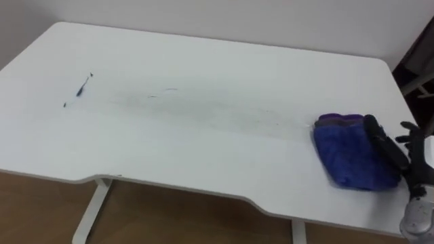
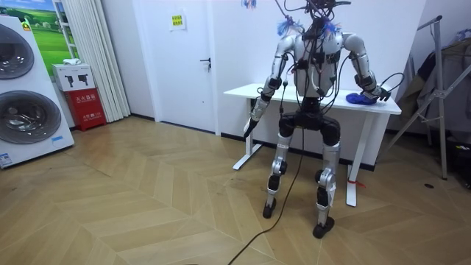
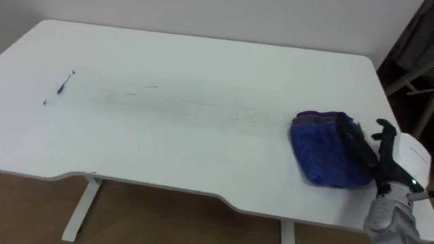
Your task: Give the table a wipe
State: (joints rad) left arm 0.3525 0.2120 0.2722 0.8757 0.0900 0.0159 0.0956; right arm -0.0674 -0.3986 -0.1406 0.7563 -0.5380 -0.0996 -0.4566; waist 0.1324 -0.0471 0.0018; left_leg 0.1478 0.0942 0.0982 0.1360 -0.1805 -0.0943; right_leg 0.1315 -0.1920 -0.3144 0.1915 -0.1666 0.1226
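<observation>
Blue cloth (image 1: 352,157) lies bunched near the right end of the white desk (image 1: 203,57), close to the front edge. Right hand (image 1: 415,157) is at the cloth's right side, fingers opening. Dark ink mark (image 1: 83,85) sits far left; faint grey smears (image 1: 203,108) run across the middle. Left hand (image 2: 250,126) hangs at the robot's side; its fingers are open.

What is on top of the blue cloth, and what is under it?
Part of the robot's right hand is over the blue cloth, near its right edge. Under the cloth is the white table. That patch is covered, so any marks there cannot be seen.
</observation>
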